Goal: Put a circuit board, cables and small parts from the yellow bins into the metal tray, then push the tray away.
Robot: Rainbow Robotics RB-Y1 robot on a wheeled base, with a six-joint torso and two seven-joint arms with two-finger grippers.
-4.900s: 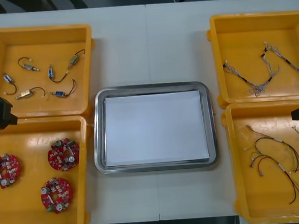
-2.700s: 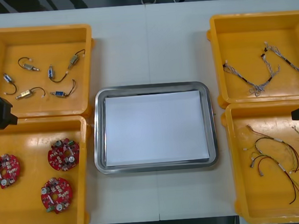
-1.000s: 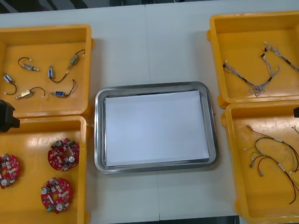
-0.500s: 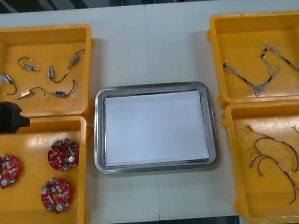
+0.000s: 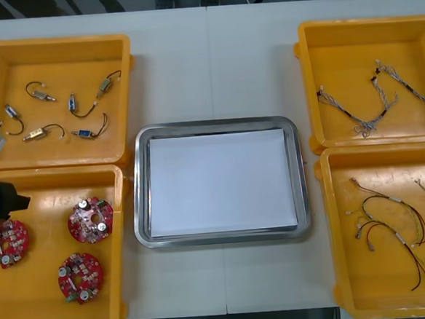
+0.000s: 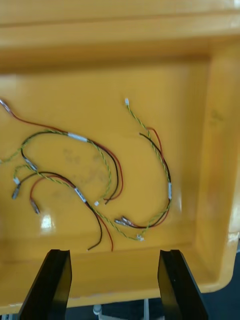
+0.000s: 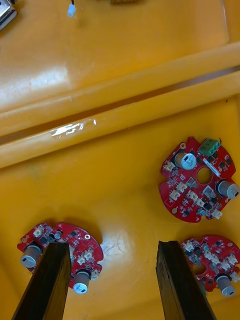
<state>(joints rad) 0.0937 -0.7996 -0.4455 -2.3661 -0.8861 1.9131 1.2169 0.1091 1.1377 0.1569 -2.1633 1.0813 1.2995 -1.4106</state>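
On the light table (image 5: 213, 64), metal tray (image 5: 137, 187) amid yellow bins (image 5: 51, 44), left claw (image 7: 111, 246) spread, right claw (image 6: 114, 253) spread

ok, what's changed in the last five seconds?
Left hand moved nearer, over the circuit boards, open. Right hand drew back rightward, open over the red and yellow cables. Nothing taken. Metal tray and everything in the yellow bins unmoved.
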